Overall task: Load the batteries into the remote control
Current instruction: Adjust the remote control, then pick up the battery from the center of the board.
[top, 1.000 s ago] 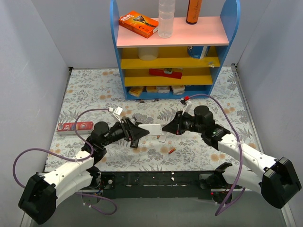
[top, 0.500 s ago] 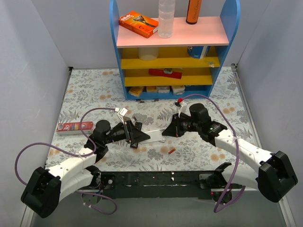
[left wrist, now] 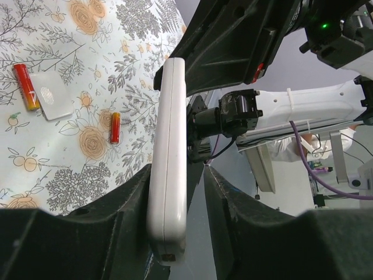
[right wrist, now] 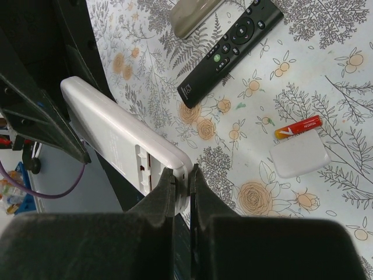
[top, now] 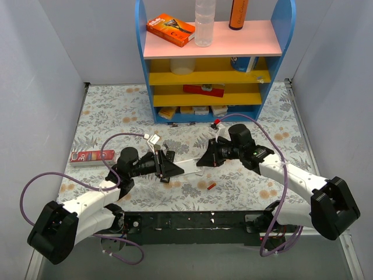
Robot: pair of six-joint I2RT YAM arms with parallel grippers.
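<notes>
We see the white remote control (left wrist: 169,157) held above the mat (left wrist: 87,35): the left gripper (left wrist: 175,198) is closing on one end, the right gripper (right wrist: 182,182) pinches the other. Near the remote, one battery (left wrist: 27,86) lies beside a small white cover (left wrist: 49,96), and a second battery (left wrist: 115,127) lies a little apart.

the remote control (left wrist: 169,157) is plain white; the batteries (left wrist: 115,127) are red-orange; a second remote (right wrist: 233,44) is black; the table cover (top: 111,111) shows grey leaves and orange blossoms on white.

Floral table (top: 116,105) carries batteries (left wrist: 115,127), black remote (right wrist: 233,44).
</notes>
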